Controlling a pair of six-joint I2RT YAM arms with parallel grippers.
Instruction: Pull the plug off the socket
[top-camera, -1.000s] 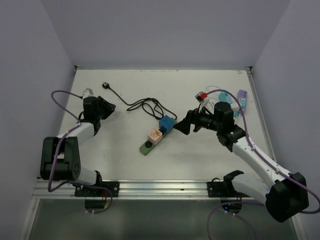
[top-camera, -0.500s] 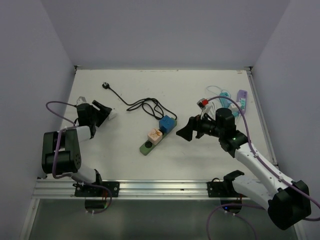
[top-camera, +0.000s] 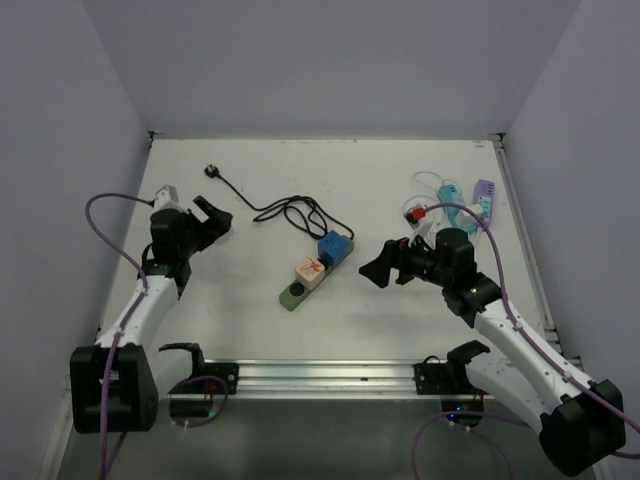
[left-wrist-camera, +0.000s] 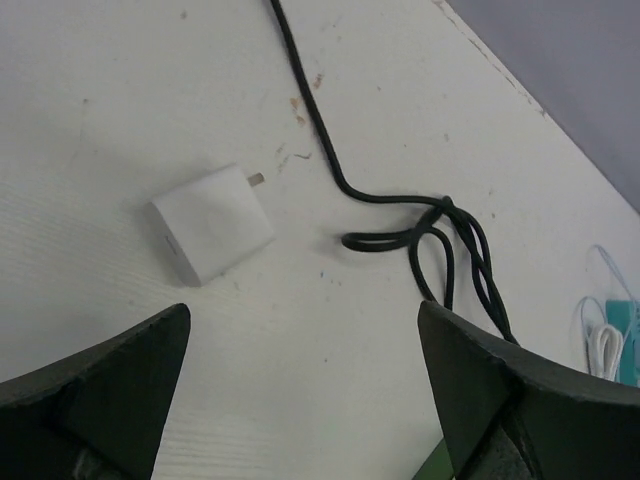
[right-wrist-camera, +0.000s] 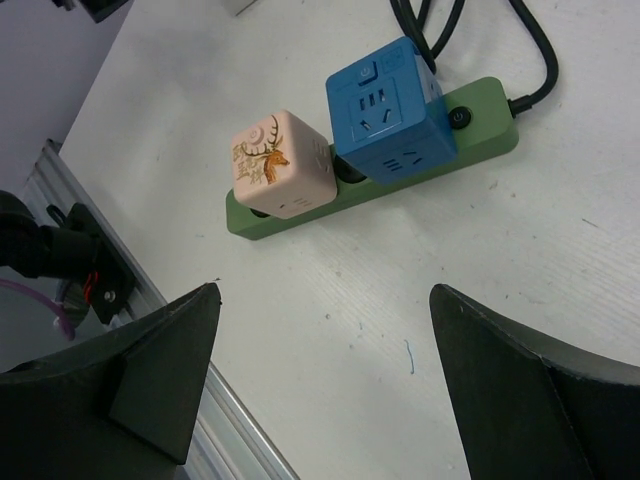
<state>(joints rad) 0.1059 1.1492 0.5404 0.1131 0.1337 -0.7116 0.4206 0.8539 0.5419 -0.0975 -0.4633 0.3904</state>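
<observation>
- Two cube adapters sit plugged into one green power strip (right-wrist-camera: 370, 170): a blue cube (right-wrist-camera: 390, 110) at 1 o'clock of a pink deer-printed cube (right-wrist-camera: 282, 163).
- One white plug (left-wrist-camera: 212, 223) lies loose on the table (left-wrist-camera: 100, 100), well apart from the strip, toward its 10 o'clock.
- One black cable (left-wrist-camera: 440, 240) loops at the plug's 3 o'clock.
- Both tools gape wide and hold nothing: the left gripper (left-wrist-camera: 300, 330) over the plug, the right gripper (right-wrist-camera: 325, 310) beside the strip.
- From above, the left gripper partly hides the plug; both cubes' pins are hidden.
</observation>
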